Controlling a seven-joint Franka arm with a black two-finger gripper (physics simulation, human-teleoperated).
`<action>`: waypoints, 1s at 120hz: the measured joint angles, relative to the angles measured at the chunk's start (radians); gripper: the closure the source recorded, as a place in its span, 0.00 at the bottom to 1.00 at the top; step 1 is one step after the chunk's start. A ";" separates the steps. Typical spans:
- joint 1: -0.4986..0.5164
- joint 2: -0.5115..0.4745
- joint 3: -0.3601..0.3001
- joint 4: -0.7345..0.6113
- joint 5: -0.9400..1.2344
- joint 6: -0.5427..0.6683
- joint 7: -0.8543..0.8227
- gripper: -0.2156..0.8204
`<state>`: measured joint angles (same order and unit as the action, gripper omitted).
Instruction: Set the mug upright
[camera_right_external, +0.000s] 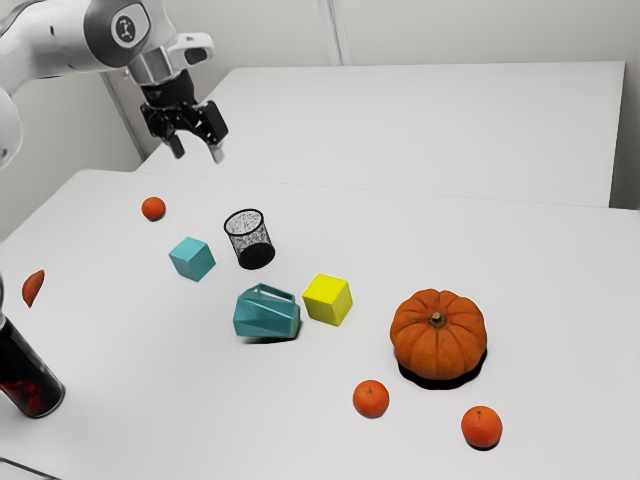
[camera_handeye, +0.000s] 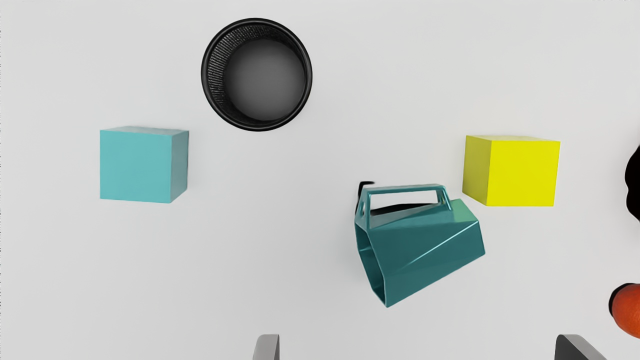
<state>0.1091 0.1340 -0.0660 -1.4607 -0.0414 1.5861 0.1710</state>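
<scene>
A teal, faceted mug (camera_right_external: 266, 314) lies on its side on the tabletop (camera_right_external: 200, 400), just beside one yellow cube (camera_right_external: 322, 301).
Near to far: two oranges (camera_right_external: 371, 399), one dark cylinder (camera_right_external: 28, 382), perhaps holding something red, one pumpkin (camera_right_external: 438, 345), one light-blue cube (camera_right_external: 190, 258), one black mesh cup (camera_right_external: 249, 240), its grey bottom visible, a third orange (camera_right_external: 153, 208); the gripper (camera_right_external: 198, 153) hangs above, jaws spread open.

A smooth, glossy white tubular casing (camera_right_external: 50, 45) meets a dark grey, rounded joint cap (camera_right_external: 103, 30) bearing a white circular emblem (camera_right_external: 125, 29). Below the cap, a pale grey wrist housing (camera_right_external: 152, 66) leads to a black, two-fingered pincer (camera_right_external: 198, 153) with greyish fingertips (camera_handeye: 267, 347).
</scene>
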 joint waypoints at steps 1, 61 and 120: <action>0.000 0.000 0.000 0.000 0.000 0.001 0.001 0.21; 0.023 -0.050 0.175 -0.170 -0.315 -0.013 0.053 0.21; 0.029 -0.023 0.212 -0.593 -0.670 0.231 0.252 0.21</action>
<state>0.1382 0.1111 0.1457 -2.0539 -0.7110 1.8169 0.4226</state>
